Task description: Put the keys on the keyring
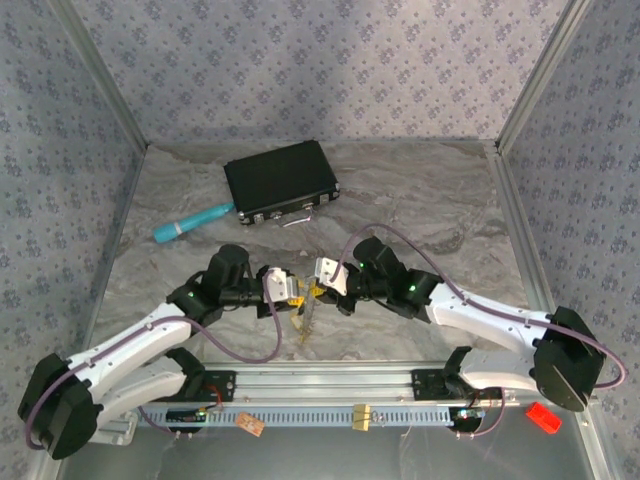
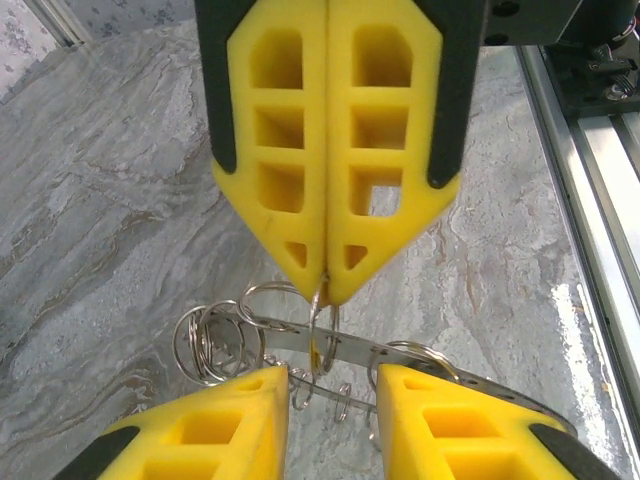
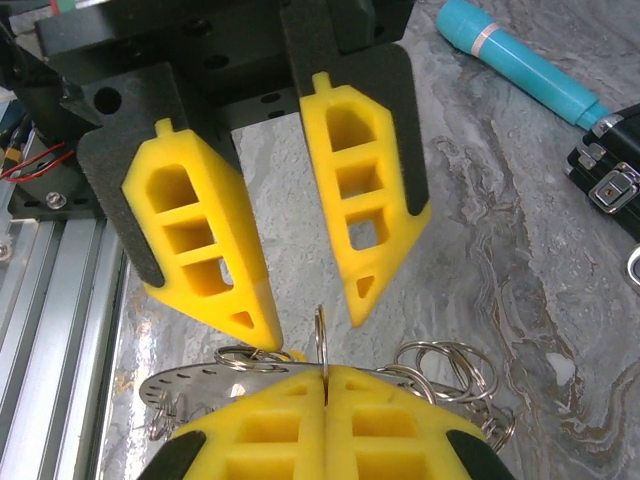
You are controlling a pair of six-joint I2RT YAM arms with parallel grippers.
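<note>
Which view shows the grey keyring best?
Left wrist: the keyring stretches across mid-frame, its punched holes visible. Right wrist catches just the parts either side of the shut right gripper; top external shows a tiny sliver between the grippers.

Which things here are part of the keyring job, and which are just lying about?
Job: keyring; thin wire ring pinched by right gripper; open left gripper; bunched wire rings.
Lying about: black case; teal tube; red piece by the right arm's base.
</note>
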